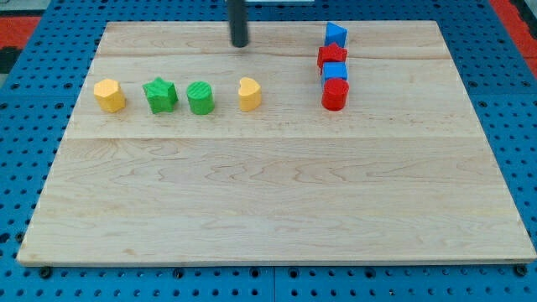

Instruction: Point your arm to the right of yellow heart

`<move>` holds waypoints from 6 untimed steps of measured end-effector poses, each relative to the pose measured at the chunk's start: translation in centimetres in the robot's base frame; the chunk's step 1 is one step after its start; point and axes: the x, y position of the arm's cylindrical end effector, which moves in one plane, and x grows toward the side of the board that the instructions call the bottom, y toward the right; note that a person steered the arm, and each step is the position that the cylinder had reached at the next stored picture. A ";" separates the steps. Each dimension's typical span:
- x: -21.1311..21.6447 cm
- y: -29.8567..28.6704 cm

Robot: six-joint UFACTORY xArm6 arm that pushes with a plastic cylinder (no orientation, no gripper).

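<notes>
Bright, even overhead light — blocks cast only short, soft shadows on the wooden board (pixel 268 184). Focus is sharp throughout; no glare — edges show slight distortion.

The pale wooden counter (pixel 268 193) carried a row of a yellow block (pixel 109 95), green star (pixel 160 95), green cylinder (pixel 200 97) and yellow heart (pixel 248 94); blue (pixel 336 34), red (pixel 331 56), blue (pixel 334 72) and red (pixel 335 95) blocks were lined up at the view's right.

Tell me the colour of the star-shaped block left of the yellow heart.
Green: the star block shows clearly in the camera view, the only view.
</notes>
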 end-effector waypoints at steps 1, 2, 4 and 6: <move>0.0 4.1; 1.6 4.1; 5.8 3.9; 14.2 1.5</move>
